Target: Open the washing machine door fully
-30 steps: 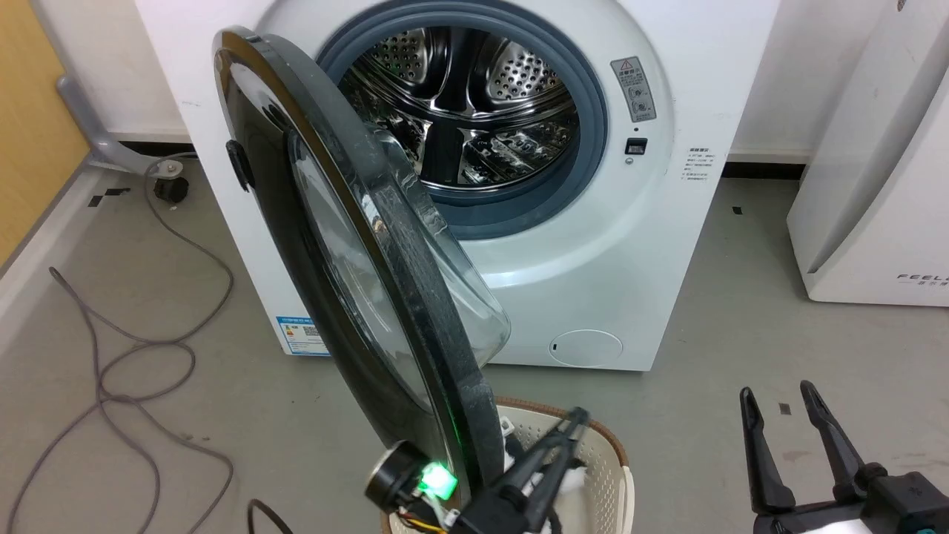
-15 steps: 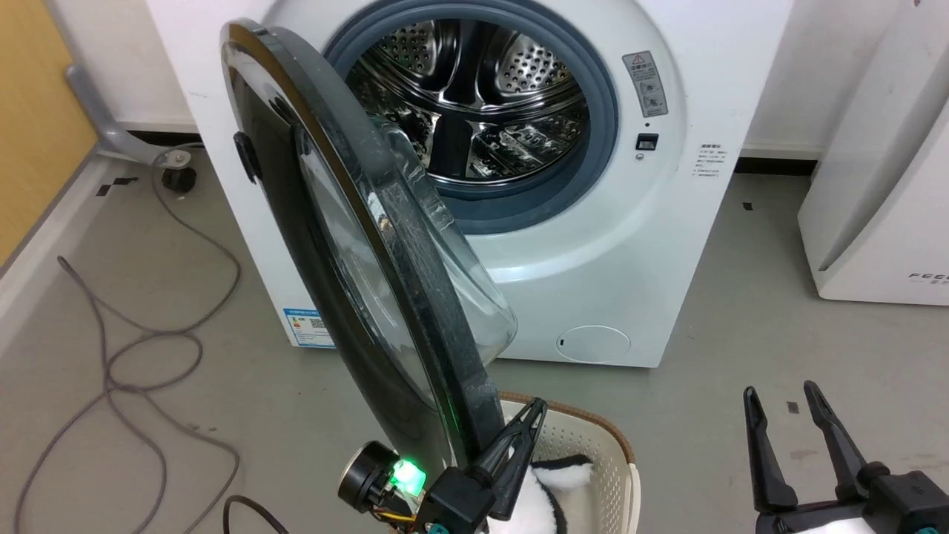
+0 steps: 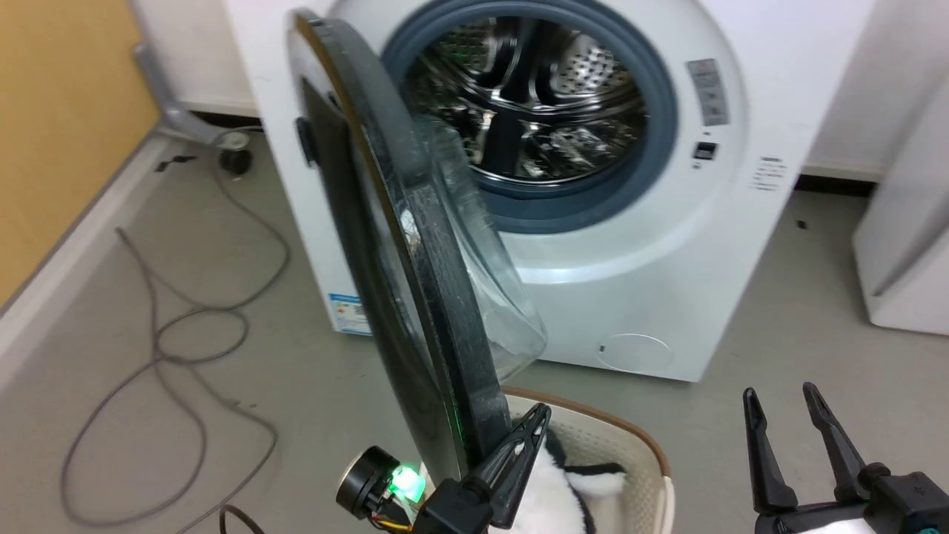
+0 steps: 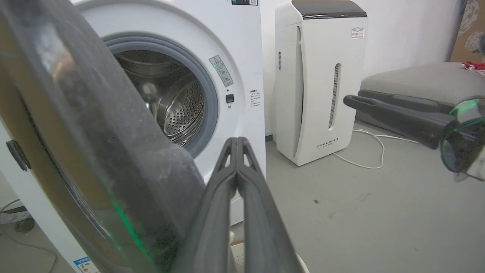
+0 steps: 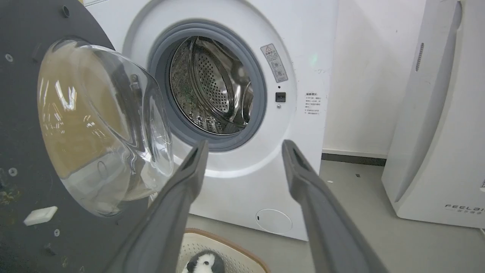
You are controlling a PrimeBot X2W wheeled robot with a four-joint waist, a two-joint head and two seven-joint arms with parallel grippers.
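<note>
Door (image 3: 445, 311): standing partly open, edge-on to head camera, hinging at left side of washer (image 3: 667, 245), glass bowl facing drum (image 3: 549, 111) inside grey gasket (image 3: 656, 141). Left gripper (image 3: 540, 415): resting against door's lower inner rim, jaws lying together, clamping nothing. Right gripper (image 3: 780, 393): hovering low right, well apart from door, jaws standing apart, empty. Basket (image 3: 645, 449): sitting on floor under door's bottom edge, holding black-and-white plush (image 3: 552, 493).
</note>
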